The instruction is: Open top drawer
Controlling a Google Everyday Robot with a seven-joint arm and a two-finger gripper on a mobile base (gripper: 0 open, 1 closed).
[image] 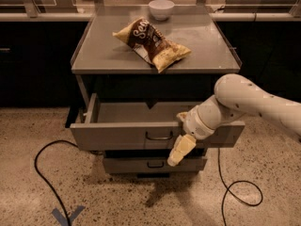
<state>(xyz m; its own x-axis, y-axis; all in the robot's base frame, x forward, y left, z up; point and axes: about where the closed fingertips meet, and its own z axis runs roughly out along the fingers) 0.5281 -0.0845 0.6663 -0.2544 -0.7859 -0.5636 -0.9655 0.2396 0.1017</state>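
- The top drawer (pixel 117 136) is standing pulled out of the grey cabinet (pixel 207 51), with its front facing the camera. Its long axis is running left to right, and it is sitting just under the cabinet top.
- The gripper (pixel 181 149) is hanging in front of the drawer's front panel, just right of the dark wire handle (pixel 159 136) and angled downward. It is lying against or just before the panel, and it is open.
- The drawer's grey tray floor (pixel 136 113) is showing.
- A lower drawer (pixel 131 165) is sticking out slightly beneath it.
- A chip bag (pixel 151 42) and a white bowl (pixel 161 8) are resting on the cabinet top.
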